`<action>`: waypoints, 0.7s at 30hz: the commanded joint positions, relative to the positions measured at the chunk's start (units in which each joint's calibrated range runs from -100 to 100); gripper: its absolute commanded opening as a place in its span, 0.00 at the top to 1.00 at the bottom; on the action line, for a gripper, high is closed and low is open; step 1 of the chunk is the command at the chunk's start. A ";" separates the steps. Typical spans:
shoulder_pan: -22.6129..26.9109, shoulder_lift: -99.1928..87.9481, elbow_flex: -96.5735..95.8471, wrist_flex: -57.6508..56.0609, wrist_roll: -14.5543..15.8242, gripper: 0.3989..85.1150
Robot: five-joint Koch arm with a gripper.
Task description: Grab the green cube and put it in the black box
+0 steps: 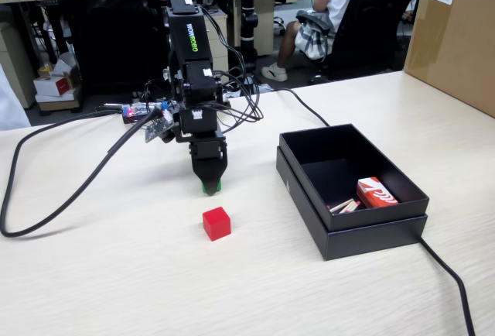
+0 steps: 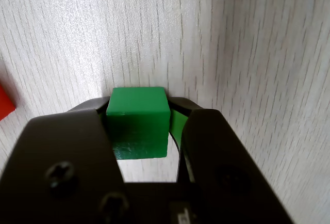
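Observation:
The green cube (image 2: 138, 114) sits on the pale wood table between my gripper's (image 2: 139, 104) black jaws, which press on its left and right sides. In the fixed view the arm points straight down and only a sliver of the green cube (image 1: 210, 188) shows under the gripper (image 1: 209, 184), at table level. The black box (image 1: 352, 221) stands open to the right in the fixed view, about a hand's width from the gripper.
A red cube (image 1: 216, 223) lies just in front of the gripper; its corner, the red cube (image 2: 4, 102), shows at the wrist view's left edge. The box holds a red-white packet (image 1: 377, 193) and sticks (image 1: 346, 207). A brown carton (image 1: 456, 34) stands far right. Black cables (image 1: 46, 197) cross the table.

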 commanded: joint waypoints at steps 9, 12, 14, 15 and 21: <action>5.86 -25.02 5.51 -0.36 -0.39 0.99; 9.72 -28.69 10.68 -0.36 -0.20 0.99; 12.41 -28.01 16.39 -0.36 0.24 0.99; 13.28 -25.94 18.84 -0.36 0.39 0.99; 15.87 -13.66 27.81 -0.36 0.63 0.99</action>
